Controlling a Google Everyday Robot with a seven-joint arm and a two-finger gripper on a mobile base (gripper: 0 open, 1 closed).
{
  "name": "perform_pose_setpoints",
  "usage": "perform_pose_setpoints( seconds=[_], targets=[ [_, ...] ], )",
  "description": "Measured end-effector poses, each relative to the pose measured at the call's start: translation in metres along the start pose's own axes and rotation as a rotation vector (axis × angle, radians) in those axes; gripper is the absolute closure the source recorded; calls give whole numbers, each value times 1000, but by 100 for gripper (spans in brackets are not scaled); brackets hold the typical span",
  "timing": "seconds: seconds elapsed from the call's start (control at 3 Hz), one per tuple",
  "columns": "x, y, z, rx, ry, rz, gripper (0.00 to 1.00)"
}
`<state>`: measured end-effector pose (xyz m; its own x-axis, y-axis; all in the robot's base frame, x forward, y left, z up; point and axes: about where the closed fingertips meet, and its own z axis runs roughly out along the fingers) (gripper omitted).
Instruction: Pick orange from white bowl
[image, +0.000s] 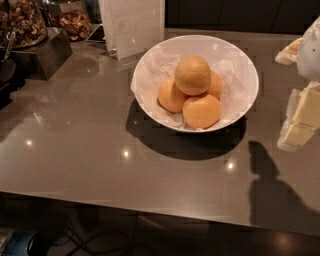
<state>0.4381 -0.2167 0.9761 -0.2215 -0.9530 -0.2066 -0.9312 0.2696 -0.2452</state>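
The white bowl (150, 65) stands on the grey counter, lined with crinkled white paper. The orange (192, 75), duller yellowish-tan and speckled, sits on top of three brighter, smoother orange fruits (201, 111). My gripper (290, 90) is at the right edge of the view, to the right of the bowl and apart from it. It is open and empty. One pale yellow finger (287, 52) shows up high and the other (301, 122) lower down. Its shadow falls on the counter below it.
The glossy grey counter (75, 150) has its front edge near the bottom. A clear sign holder (132, 25) stands just behind the bowl. Jars of nuts and dried fruit (22, 20) and a dark box (42, 55) sit at the back left.
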Motion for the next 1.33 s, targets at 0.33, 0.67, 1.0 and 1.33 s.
perform_pose_setpoints(
  seconds=[0.33, 0.67, 1.0, 1.33],
  targets=[
    [-2, -1, -1, 4, -3, -2, 0],
    [-25, -20, 10, -14, -34, -42, 0],
    [-59, -46, 32, -54, -72, -90, 0],
    [-64, -50, 34, -53, -79, -96, 0]
  ],
)
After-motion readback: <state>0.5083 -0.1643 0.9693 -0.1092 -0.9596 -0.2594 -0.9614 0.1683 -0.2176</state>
